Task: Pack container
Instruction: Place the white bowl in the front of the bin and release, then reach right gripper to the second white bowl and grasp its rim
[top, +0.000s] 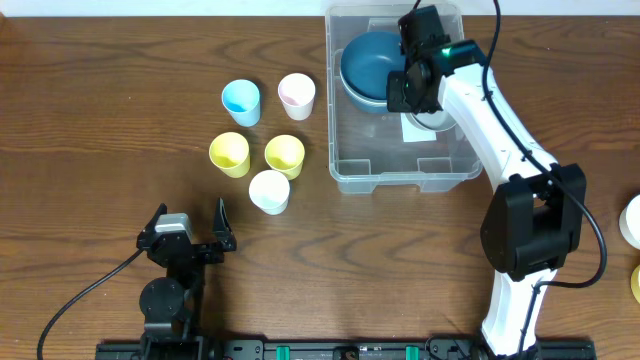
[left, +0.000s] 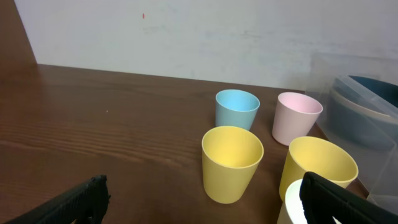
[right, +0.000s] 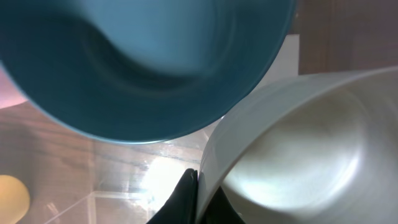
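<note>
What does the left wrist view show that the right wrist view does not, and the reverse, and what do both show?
Only left wrist: the light blue cup, upright on the table, and the pale wall behind. Only right wrist: the white bowl, its rim between the fingers of the right hand. Both: the blue bowl inside the clear container. A yellow blur low in the right wrist view may be a yellow cup.
</note>
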